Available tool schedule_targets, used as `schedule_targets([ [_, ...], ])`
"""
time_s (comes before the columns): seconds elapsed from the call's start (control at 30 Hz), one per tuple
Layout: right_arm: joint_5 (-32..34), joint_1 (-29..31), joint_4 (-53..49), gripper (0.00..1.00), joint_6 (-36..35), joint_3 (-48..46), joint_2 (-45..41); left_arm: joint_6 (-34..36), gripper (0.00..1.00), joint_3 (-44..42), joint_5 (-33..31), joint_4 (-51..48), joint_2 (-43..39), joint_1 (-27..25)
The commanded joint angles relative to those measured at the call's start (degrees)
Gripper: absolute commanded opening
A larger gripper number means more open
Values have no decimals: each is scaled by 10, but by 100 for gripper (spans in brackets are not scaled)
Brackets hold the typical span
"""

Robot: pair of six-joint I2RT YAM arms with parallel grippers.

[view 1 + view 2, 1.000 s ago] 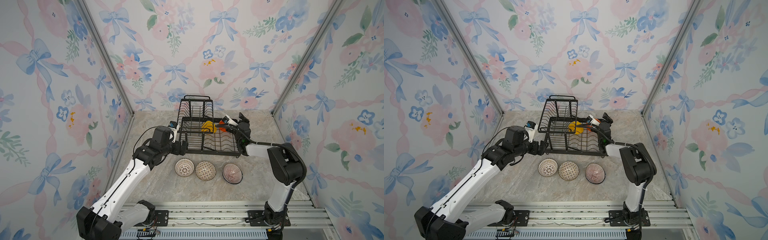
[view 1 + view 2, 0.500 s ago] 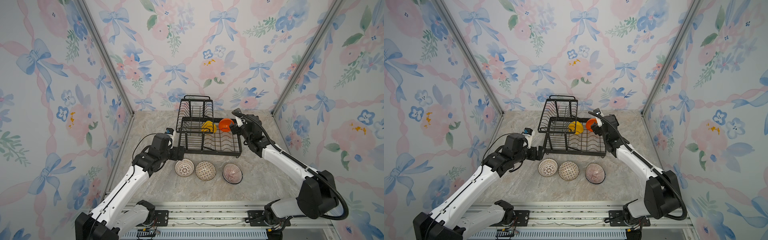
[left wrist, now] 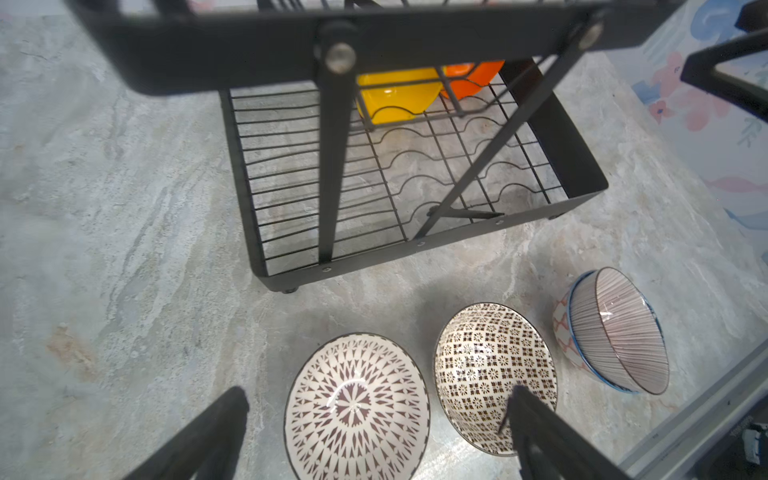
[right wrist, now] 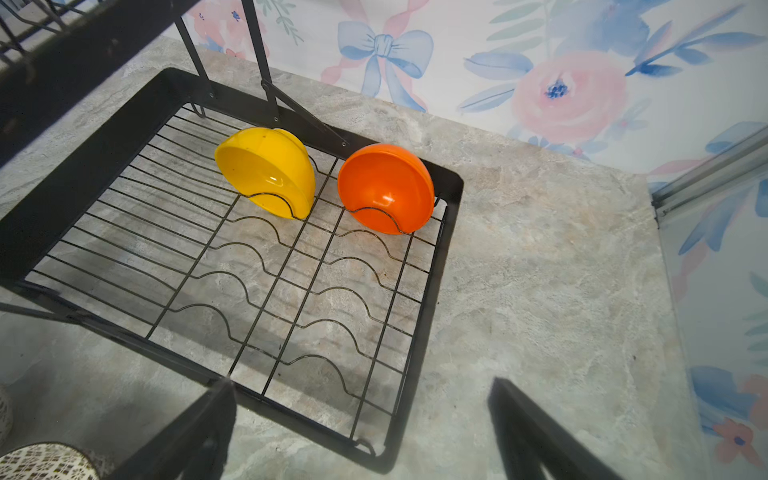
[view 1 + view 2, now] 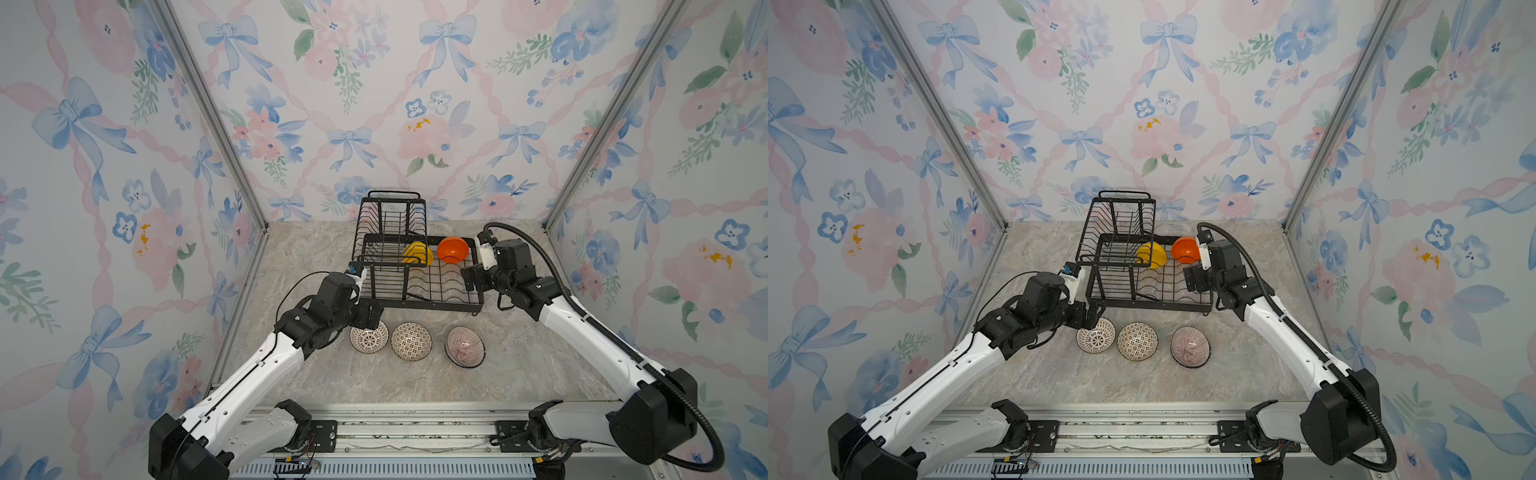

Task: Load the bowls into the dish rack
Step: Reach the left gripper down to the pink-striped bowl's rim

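Yellow bowl [image 5: 417, 254] and orange bowl [image 5: 453, 249] stand in the far slots of the dish rack [image 5: 432, 302]. Lattice bowl [image 5: 369, 338], mosaic bowl [image 5: 411, 341] and striped bowl [image 5: 465, 348] sit on the table [image 5: 523, 365], nearer. Left claw [image 5: 372, 314] and right claw [image 5: 468, 279]: jaws apart, empty. Risk: the left claw, above the lattice bowl, may clip the mosaic bowl just beside it when descending.

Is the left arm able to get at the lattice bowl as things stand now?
Probably yes. The left gripper is open just over the lattice bowl, which stands upright on the table with nothing covering it. The mosaic bowl close beside it may crowd one finger.
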Motion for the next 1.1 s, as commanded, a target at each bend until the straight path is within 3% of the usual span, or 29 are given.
schedule_targets([
  [0.0,-16,3,-38,97,19,21,-15,-10,98,33,-19,7,38,-39],
  [0.33,-16,-6,-56,97,21,27,-10,-4,98,135,17,28,204,-157],
  [0.63,-42,-23,-62,97,21,34,-7,-12,94,218,44,27,337,-211],
  [1.07,-66,-41,-49,97,13,34,16,-40,71,265,62,25,417,-228],
])
